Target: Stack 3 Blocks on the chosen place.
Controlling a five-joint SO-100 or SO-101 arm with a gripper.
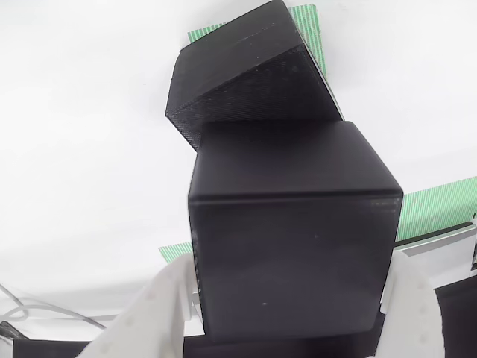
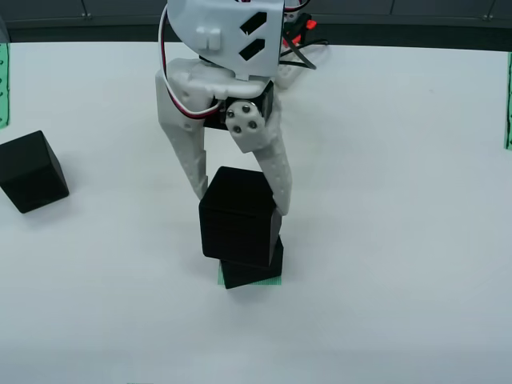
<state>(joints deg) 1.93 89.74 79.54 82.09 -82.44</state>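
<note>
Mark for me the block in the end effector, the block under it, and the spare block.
Held block [image 2: 238, 220]: front view, its front face.
Bottom block [image 2: 253, 272]: front view, visible lower front edge.
Spare block [image 2: 30, 170]: front view, left side, centre of its front face.

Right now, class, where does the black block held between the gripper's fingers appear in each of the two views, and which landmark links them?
View that rides on the gripper: the held block is centre, large, between the white fingers.
View from the side: the held block is centre, on the lower block.
Shared landmark: the green striped patch under the lower block.
</note>
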